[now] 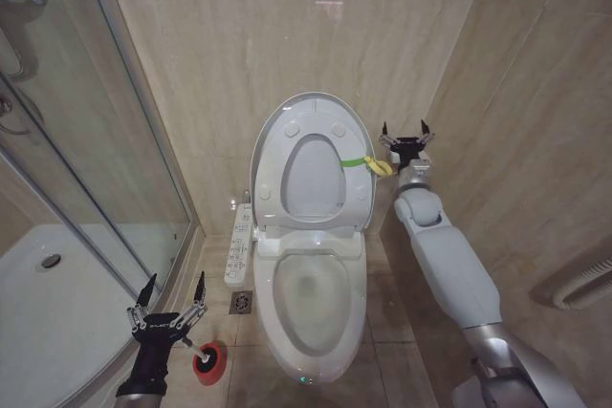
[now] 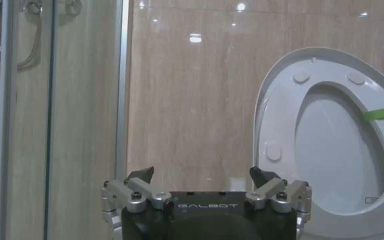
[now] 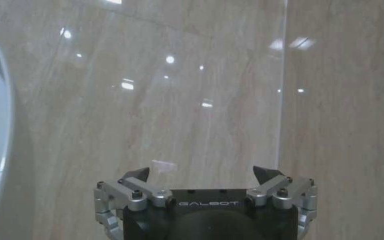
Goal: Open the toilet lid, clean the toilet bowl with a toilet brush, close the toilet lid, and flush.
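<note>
Just to the right of the left gripper's palm, low at the left of the toilet, stands the red holder cup (image 1: 209, 362) with the toilet brush (image 1: 192, 342) handle rising from it toward the fingers; nothing is grasped. The right gripper (image 1: 405, 131) is raised beside the upright toilet lid (image 1: 313, 161), jaws likewise released and empty, with the yellow-green strap loop (image 1: 367, 163) hanging just to its inner side.

Status: the lid stands open against the wall and the toilet bowl (image 1: 310, 308) is exposed, so the step in hand appears to be fetching the brush. To do it well, the left jaws should come down centred over the thin handle, close on it above the cup rim, and lift straight up so the cup does not tip or drag. The right arm should keep off the lid so it does not fall.

Count: one toilet lid, one bowl, one brush, one red cup, one strap loop, one side control panel (image 1: 239, 244), one floor drain (image 1: 242, 302), two grippers.
</note>
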Controlling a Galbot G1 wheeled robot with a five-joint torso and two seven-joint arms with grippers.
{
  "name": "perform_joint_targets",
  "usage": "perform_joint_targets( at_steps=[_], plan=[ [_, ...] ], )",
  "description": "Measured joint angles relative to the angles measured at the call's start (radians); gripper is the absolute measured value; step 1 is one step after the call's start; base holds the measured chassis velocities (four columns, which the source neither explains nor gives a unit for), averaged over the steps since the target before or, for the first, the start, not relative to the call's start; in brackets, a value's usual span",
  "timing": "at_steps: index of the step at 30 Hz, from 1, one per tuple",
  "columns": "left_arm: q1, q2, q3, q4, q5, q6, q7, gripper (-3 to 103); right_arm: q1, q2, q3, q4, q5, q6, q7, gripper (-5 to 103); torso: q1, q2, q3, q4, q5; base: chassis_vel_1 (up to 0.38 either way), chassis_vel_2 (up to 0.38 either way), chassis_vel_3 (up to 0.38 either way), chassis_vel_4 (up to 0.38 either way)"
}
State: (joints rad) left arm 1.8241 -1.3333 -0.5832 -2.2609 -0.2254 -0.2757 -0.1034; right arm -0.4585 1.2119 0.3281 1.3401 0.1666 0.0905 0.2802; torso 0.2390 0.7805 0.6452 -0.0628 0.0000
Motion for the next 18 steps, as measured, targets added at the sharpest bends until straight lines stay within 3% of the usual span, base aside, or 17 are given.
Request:
perform_joint_targets(
  at_steps=[18],
  plan=[
    [0.000, 0.000, 0.000, 0.000, 0.000, 0.000, 0.000, 97, 0.064, 0.044, -0.071, -0.030, -0.019, 0.002, 0.012, 100, 0.000, 0.000, 0.000, -0.0002, 0.0000, 0.000, 0.000, 0.000, 0.000]
  ],
)
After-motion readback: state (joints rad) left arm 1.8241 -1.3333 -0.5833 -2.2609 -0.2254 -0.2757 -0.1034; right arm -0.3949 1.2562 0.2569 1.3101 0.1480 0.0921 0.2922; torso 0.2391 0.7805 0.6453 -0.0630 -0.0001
